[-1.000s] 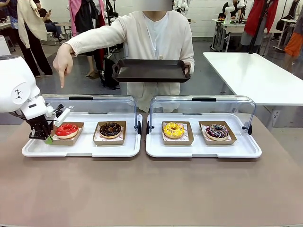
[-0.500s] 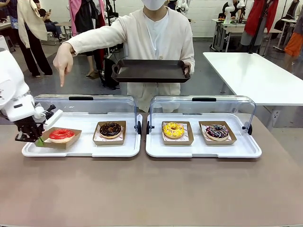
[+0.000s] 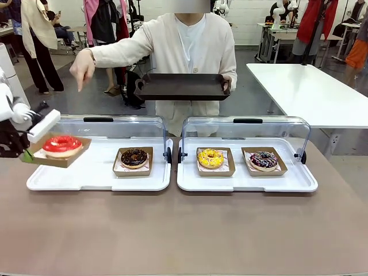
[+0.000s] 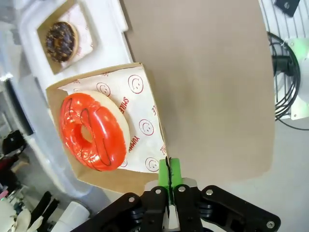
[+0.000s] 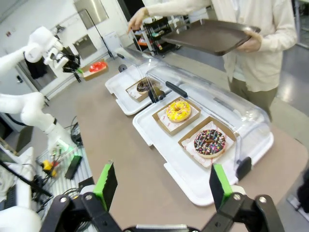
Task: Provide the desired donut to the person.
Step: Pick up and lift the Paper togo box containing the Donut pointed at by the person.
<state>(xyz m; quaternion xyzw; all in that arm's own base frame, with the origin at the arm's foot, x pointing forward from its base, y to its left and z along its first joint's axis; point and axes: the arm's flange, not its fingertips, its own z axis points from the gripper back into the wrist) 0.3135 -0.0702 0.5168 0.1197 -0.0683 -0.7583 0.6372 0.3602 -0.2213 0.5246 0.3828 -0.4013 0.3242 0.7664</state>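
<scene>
The left gripper [image 3: 25, 154] is at the far left edge of the front view, its jaws pressed shut on the near corner of a brown cardboard carton [image 3: 53, 158]; in the left wrist view the green pads [image 4: 175, 170] meet on the carton's rim at bottom centre. The red-glazed donut [image 3: 62, 144] lies in that carton on smiley-printed paper [image 4: 142, 104]; the carton hangs in the air over the left end of the left white tray [image 3: 98, 179], clear of it. A chocolate donut [image 3: 134, 156] sits in its own carton on the same tray, just right of the held one.

On the right white tray [image 3: 247, 184], right of centre, a yellow donut [image 3: 210, 157] and a sprinkled dark donut [image 3: 264, 160] sit side by side in cartons; clear lids [image 3: 247, 129] stand open behind both trays. Both trays rest on the brown tabletop [image 3: 184, 230].

The person [image 3: 192, 40] stands at top centre, behind the trays; one hand [image 3: 84, 66] points down at upper left, well above the held donut; the other hand [image 3: 227, 84] holds a dark serving tray [image 3: 183, 86] level at chest height.

In the right wrist view the right gripper [image 5: 162, 184] is at the bottom edge, its jaws spread wide with nothing between them.
</scene>
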